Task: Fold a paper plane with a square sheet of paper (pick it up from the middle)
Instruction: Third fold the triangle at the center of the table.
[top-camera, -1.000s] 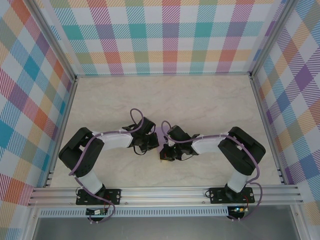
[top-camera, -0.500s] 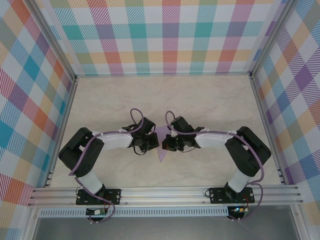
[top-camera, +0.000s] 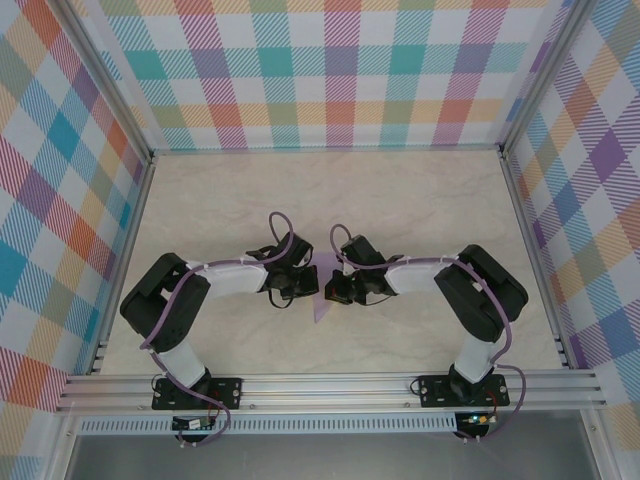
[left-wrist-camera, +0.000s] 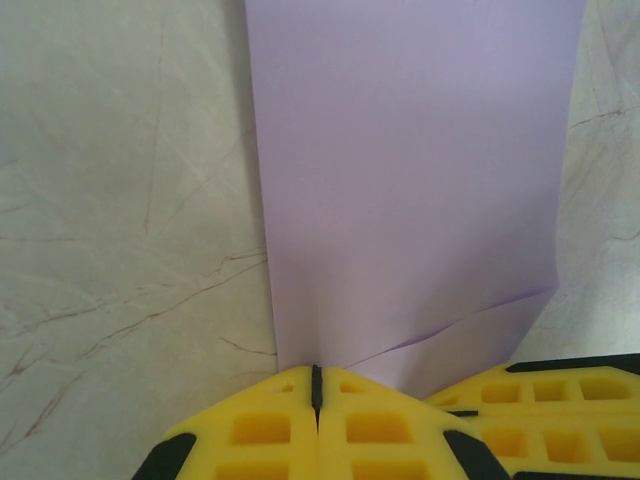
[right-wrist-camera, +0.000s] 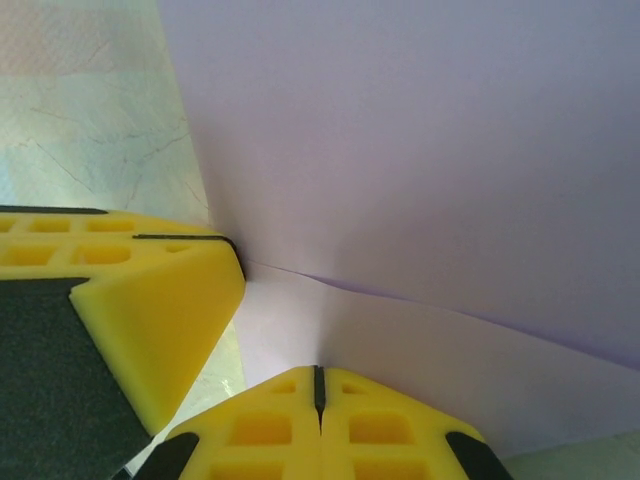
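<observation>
Lavender paper (left-wrist-camera: 410, 180) lies between left gripper (left-wrist-camera: 316, 385) and right gripper (right-wrist-camera: 318, 385), each clamped closed on its edge.

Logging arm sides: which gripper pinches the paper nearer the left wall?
The left gripper, shut on the lavender paper at its left side; the right gripper pinches the opposite side.

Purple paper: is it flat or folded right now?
Folded: the paper shows a slanted crease across its near end, and from above it narrows to a point.

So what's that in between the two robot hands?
A creased lavender-purple sheet of paper. In the top view it lies between the left gripper and the right gripper, and both are pinched shut on it.
</observation>
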